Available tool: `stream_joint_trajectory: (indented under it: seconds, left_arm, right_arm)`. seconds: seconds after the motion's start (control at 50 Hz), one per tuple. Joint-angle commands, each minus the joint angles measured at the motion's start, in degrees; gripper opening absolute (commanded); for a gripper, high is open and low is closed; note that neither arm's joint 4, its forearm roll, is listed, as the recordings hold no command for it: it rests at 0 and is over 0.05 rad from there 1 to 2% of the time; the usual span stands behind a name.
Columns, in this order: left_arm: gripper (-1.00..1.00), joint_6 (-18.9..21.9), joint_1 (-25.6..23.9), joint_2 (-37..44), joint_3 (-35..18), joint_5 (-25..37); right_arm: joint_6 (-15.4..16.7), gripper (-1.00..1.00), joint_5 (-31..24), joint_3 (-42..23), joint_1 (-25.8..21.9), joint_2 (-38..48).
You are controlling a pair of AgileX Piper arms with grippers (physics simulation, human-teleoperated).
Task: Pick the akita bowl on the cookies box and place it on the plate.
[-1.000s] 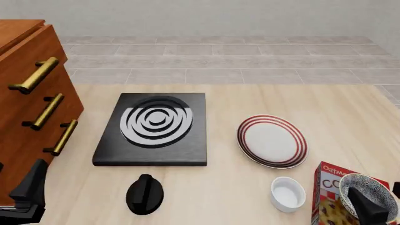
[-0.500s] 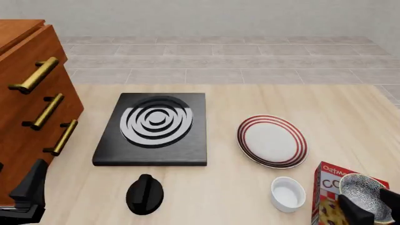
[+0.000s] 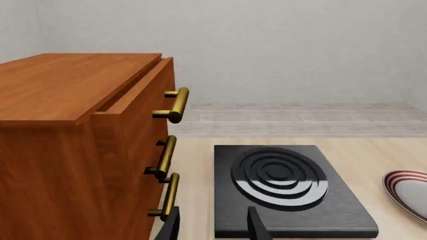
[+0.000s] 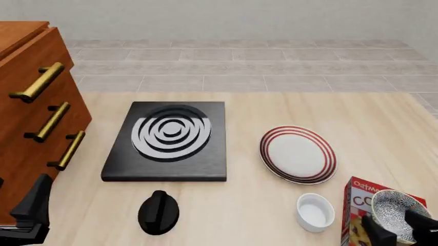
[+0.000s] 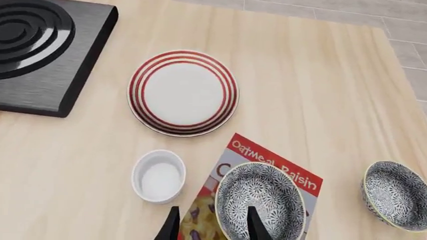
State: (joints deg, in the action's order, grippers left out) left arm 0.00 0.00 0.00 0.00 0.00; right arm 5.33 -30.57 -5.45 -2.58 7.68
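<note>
While resting upright on the cookies box at the near right of the bench, sits apart from the plate: so for the akita bowl. Between plate and box, just beside the box, a small white bowl. Right gripper jaws spread apart, one finger inside the akita bowl, the other outside its rim. Left gripper jaws also apart, holding nothing, beside the wooden drawers and near the black stove.

A simulated kitchen is showing here: a black stove (grey rings), wooden drawers, crockery and tiled flooring.
</note>
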Motion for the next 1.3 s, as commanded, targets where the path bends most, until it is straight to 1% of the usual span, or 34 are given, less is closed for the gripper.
stream_joint_trajectory:
  seconds: [0.02, 0.14, 0.16, 0.36, 0.54, 0.76, 1.06, 1.18, 1.3]
  left_arm:
    - [1.0, 0.0, 0.0, 0.0, 0.0, 0.0]
    - [1.0, 0.0, 0.0, 0.0, 0.0, 0.0]
    - [1.0, 0.0, 0.0, 0.0, 0.0, 0.0]
    - [1.0, 0.0, 0.0, 0.0, 0.0, 0.0]
    - [1.0, 0.0, 0.0, 0.0, 0.0, 0.0]
    - [1.0, 0.0, 0.0, 0.0, 0.0, 0.0]
    - [1.0, 0.0, 0.0, 0.0, 0.0, 0.0]
    - [1.0, 0.0, 0.0, 0.0, 0.0, 0.0]
    - [1.0, 0.0, 0.0, 0.0, 0.0, 0.0]
  right_arm:
    - [-0.94, 1.0, 2.32, 1.96, 0.66, 0.79]
    - [-1.19, 1.0, 4.96, 3.4, 0.64, 2.54]
    - [-1.65, 1.0, 5.44, 3.47, 0.52, 3.03]
    - [-1.44, 1.0, 8.5, 4.79, 0.93, 5.01]
    - [-1.68, 1.0, 9.7, 5.37, 1.44, 5.92]
    - [-2.04, 1.0, 9.83, 5.44, 1.64, 7.03]
    - [-2.39, 1.0, 11.92, 5.43, 1.47, 9.57]
    - [-2.4, 1.0, 13.87, 5.44, 1.77, 11.6]
    - [-2.56, 1.0, 13.9, 5.44, 1.95, 11.84]
